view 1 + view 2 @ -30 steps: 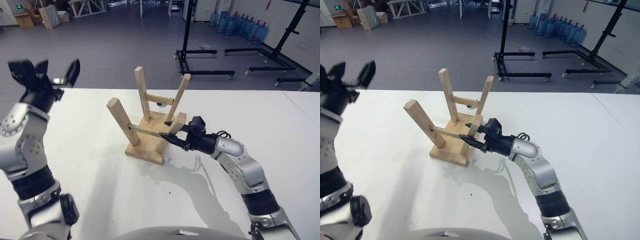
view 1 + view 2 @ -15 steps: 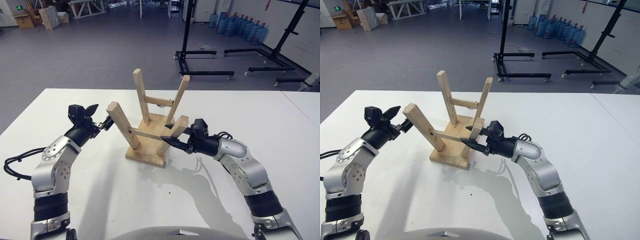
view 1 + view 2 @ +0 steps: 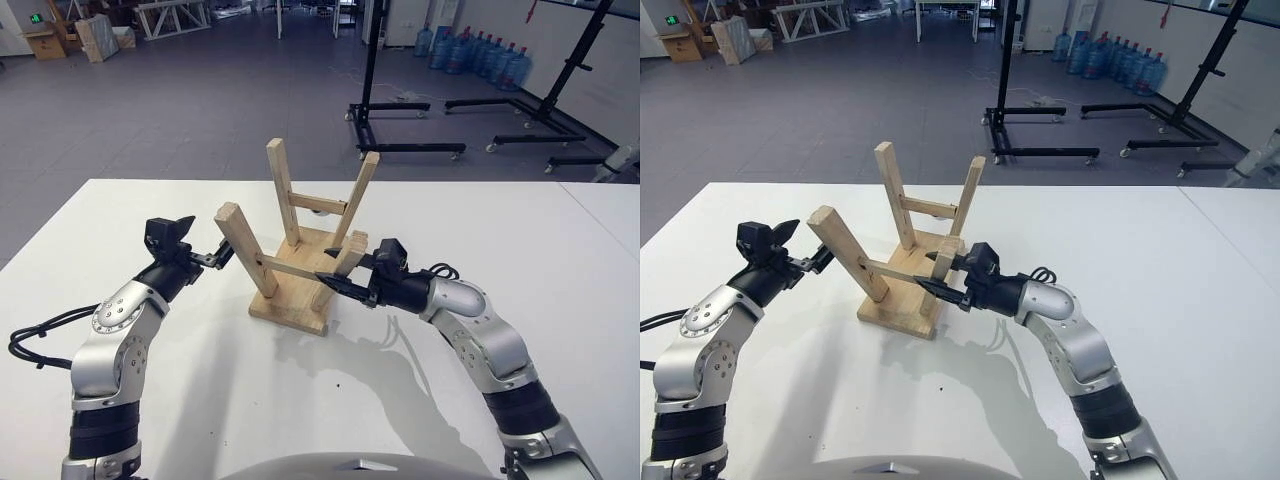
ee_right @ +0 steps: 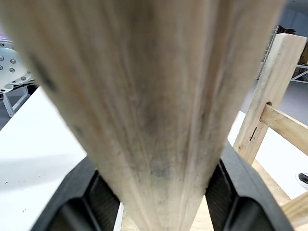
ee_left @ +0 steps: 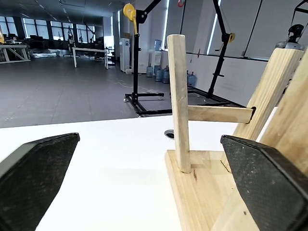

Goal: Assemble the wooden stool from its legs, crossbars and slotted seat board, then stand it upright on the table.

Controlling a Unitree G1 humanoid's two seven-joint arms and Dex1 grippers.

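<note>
White table (image 3: 560, 250) bears upturned stool (image 3: 290, 298), right end effector (image 3: 338, 268) clamping one leg (image 3: 357, 243).

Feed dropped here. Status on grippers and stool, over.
Left gripper open beside near-left leg of pale wooden stool. Right gripper shut on near-right leg. Stool upside down, seat board on white table. Nothing in the way.

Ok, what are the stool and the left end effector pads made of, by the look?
Stool: pale bare wood, grain lines visible, matte, apparently unvarnished. Left end effector pads: black, finely pebbled, matte surface, likely rubber or a similar grip material; can't confirm.
</note>
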